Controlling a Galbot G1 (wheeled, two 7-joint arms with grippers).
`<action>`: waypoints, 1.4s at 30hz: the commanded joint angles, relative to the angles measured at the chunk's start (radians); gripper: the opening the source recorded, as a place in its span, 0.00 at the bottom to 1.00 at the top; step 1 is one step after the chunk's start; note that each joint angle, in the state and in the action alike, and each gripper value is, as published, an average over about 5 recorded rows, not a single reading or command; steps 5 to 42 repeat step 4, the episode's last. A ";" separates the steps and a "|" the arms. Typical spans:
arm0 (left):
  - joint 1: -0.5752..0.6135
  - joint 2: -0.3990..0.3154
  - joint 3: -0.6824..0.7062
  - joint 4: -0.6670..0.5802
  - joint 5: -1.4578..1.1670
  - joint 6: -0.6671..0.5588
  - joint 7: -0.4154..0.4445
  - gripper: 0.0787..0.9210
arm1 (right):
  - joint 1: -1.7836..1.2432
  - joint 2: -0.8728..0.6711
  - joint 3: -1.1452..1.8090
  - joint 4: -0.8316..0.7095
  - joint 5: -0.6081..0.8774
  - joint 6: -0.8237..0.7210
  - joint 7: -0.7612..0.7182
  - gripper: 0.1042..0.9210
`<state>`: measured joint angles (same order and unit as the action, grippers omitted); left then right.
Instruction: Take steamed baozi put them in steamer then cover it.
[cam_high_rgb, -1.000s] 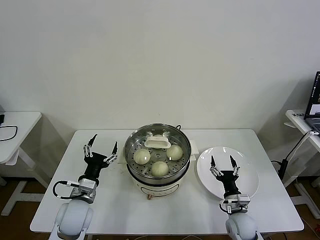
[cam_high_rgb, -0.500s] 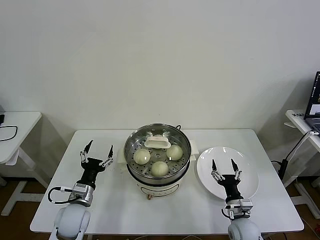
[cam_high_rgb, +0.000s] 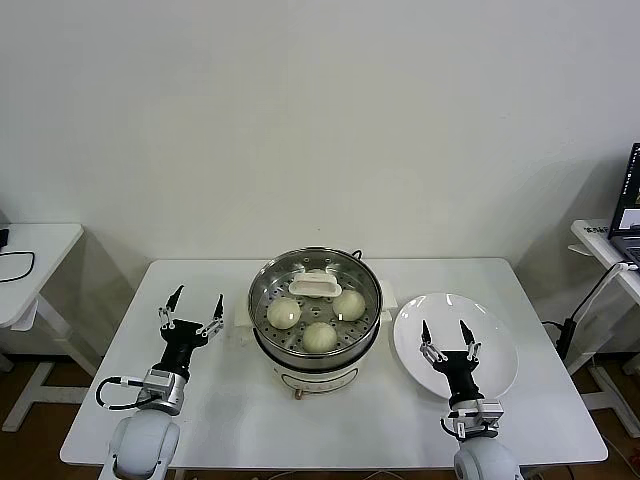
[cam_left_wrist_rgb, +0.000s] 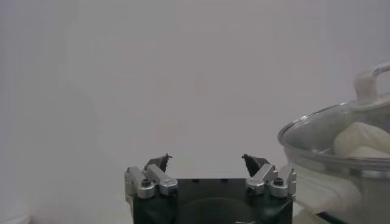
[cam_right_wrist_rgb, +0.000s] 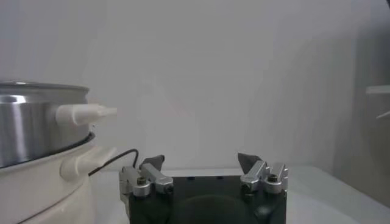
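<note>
The steamer (cam_high_rgb: 259, 300), a shiny steel pot on a white base, stands mid-table with the glass cover (cam_high_rgb: 315, 287) resting on it. Through the glass I see three cream-white baozi (cam_high_rgb: 284, 313), (cam_high_rgb: 319, 337), (cam_high_rgb: 348, 304); the white handle hides the back of the basket. My left gripper (cam_high_rgb: 198, 296) is open and empty to the left of the pot, apart from it. My right gripper (cam_high_rgb: 443, 328) is open and empty above the white plate (cam_high_rgb: 500, 345). In the left wrist view the left gripper (cam_left_wrist_rgb: 207, 158) stands beside the cover (cam_left_wrist_rgb: 317, 131). In the right wrist view the right gripper (cam_right_wrist_rgb: 200, 159) stands beside the steamer (cam_right_wrist_rgb: 36, 122).
The plate to the right of the pot has nothing on it. A black cord (cam_right_wrist_rgb: 116, 161) runs from the pot's base along the table. Side tables stand off both ends, with a laptop (cam_high_rgb: 630, 205) on the right one.
Both arms have drawn back a little toward the table's front edge, the left one also slightly away from the pot. Grippers stay open; pot, cover and buns are unmoved.
</note>
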<state>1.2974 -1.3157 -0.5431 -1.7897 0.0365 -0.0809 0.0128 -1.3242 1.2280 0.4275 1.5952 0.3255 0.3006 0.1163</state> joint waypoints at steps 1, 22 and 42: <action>-0.004 0.001 -0.004 0.022 -0.012 -0.016 -0.001 0.88 | -0.001 0.001 -0.001 -0.001 -0.004 -0.005 0.003 0.88; -0.005 0.002 -0.004 0.023 -0.011 -0.018 -0.001 0.88 | 0.001 0.002 -0.001 -0.004 -0.006 -0.005 0.004 0.88; -0.005 0.002 -0.004 0.023 -0.011 -0.018 -0.001 0.88 | 0.001 0.002 -0.001 -0.004 -0.006 -0.005 0.004 0.88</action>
